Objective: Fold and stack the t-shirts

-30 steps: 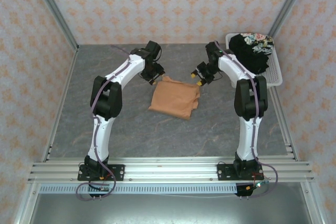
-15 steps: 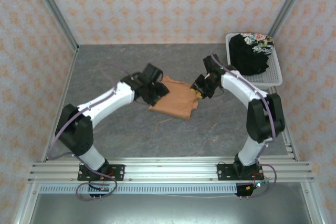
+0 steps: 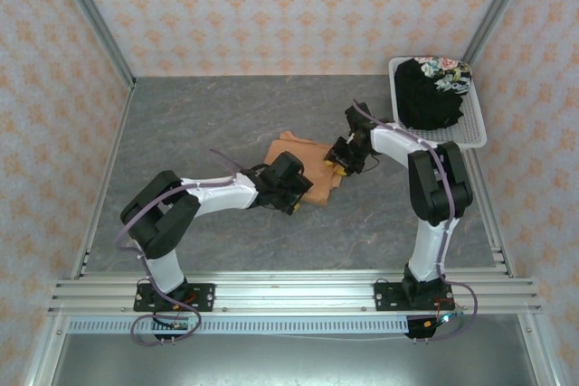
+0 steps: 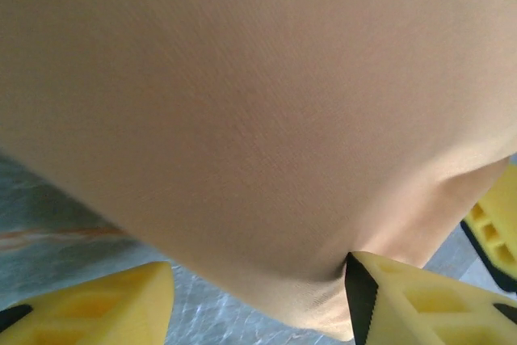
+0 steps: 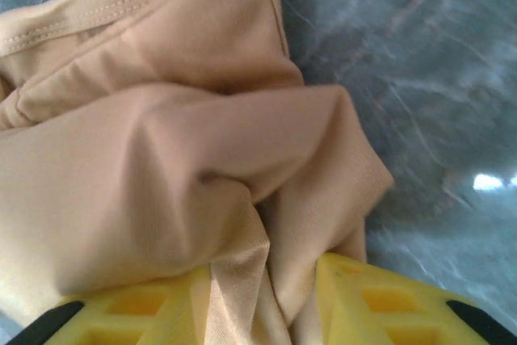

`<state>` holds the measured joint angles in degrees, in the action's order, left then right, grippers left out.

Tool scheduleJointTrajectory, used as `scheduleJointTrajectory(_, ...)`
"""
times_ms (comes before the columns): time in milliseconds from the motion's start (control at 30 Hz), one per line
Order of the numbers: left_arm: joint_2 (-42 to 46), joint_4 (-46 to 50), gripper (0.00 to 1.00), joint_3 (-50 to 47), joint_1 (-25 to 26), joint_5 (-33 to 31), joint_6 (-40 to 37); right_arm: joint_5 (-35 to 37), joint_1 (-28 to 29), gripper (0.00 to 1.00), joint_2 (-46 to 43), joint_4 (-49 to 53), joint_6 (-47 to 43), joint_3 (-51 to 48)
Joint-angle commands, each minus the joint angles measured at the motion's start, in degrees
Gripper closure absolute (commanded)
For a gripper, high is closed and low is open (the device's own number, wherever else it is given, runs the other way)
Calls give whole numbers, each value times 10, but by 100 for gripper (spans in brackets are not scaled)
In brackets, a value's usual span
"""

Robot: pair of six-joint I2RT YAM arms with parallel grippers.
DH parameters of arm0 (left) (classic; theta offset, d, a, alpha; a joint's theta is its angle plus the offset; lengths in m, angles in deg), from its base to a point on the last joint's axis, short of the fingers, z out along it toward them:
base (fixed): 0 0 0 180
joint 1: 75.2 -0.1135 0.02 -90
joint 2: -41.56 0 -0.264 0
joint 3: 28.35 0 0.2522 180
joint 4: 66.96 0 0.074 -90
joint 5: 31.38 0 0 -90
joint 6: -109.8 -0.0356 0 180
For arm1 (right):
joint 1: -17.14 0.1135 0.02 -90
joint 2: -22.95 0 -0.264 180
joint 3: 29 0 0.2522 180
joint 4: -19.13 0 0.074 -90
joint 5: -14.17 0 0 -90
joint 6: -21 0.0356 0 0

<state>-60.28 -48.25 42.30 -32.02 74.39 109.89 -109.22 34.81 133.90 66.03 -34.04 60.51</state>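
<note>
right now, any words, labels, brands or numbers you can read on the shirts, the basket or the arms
None can be read.
orange t-shirt: plain fabric, no print showing.
black t-shirt: a floral patch, no letters.
white basket: no label visible.
Arms: no markings large enough to read.

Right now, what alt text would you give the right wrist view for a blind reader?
An orange tee lies bunched in soft folds, some of them between two parted yellow jaws at the bottom edge. Grey marbled table shows to its right.
</note>
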Motion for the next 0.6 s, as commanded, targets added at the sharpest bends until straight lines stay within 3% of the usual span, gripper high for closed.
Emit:
scheduleJointTrajectory(0, -34, -42, 51, 19, 3, -28, 40, -17, -3, 62, 32, 21, -22, 37)
scheduleJointTrajectory(233, -60, -63, 89, 24, -13, -101, 63, -48, -3, 61, 43, 56, -48, 95)
scheduleJointTrajectory(367, -52, -69, 96, 18, -56, -122, 63, -1, -7, 54, -44, 64, -53, 105)
scheduleJointTrajectory(567, -42, -26, 99, 45, -178, -102, -19, 40, -11, 52, -146, 118, -49, 115)
